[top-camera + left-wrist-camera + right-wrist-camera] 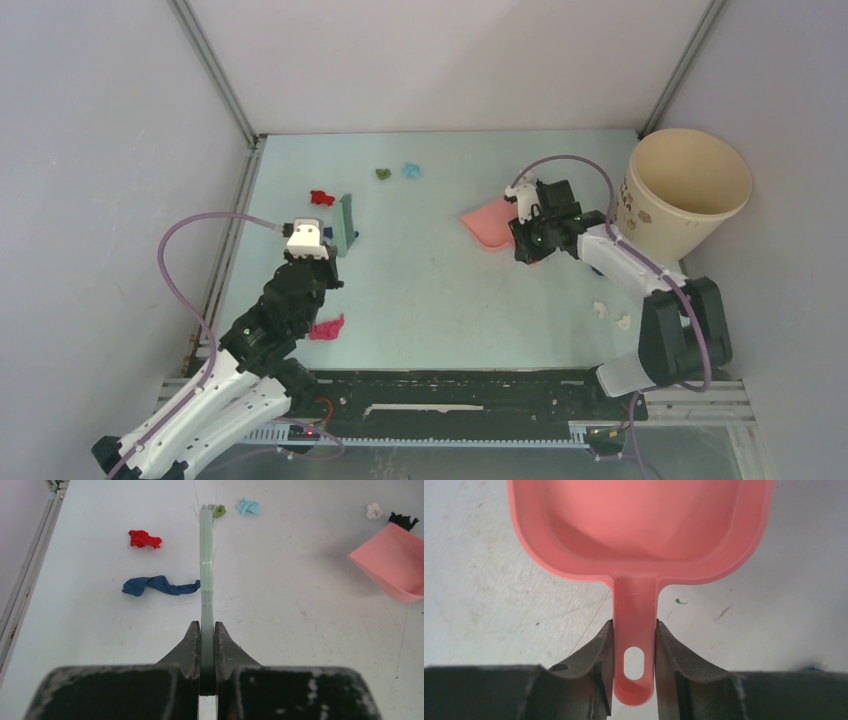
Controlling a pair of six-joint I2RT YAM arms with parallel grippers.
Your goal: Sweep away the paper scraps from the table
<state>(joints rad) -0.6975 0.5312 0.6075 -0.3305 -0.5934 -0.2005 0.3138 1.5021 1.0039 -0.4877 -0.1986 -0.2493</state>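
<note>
My left gripper (pixel 207 630) is shut on the thin handle of the teal-green brush (pixel 206 565), which is held up above the table (pixel 430 290) at the left. A dark blue scrap (pixel 160 585) lies on the table below the brush, with a red scrap (pixel 144 539) beyond it. Green (pixel 217 511) and light blue (pixel 248 506) scraps lie past the bristle tip. A magenta scrap (pixel 327 328) lies near my left arm. My right gripper (pixel 634 630) is shut on the handle of the salmon-pink dustpan (pixel 639 525), right of centre. Two white scraps (pixel 600 308) lie near the right arm.
A large beige paper bucket (pixel 690 190) stands at the back right corner, just beyond my right arm. Grey walls and metal rails (pixel 228 270) close in the table on the left, back and right. Another white scrap (pixel 373 511) lies beside the dustpan.
</note>
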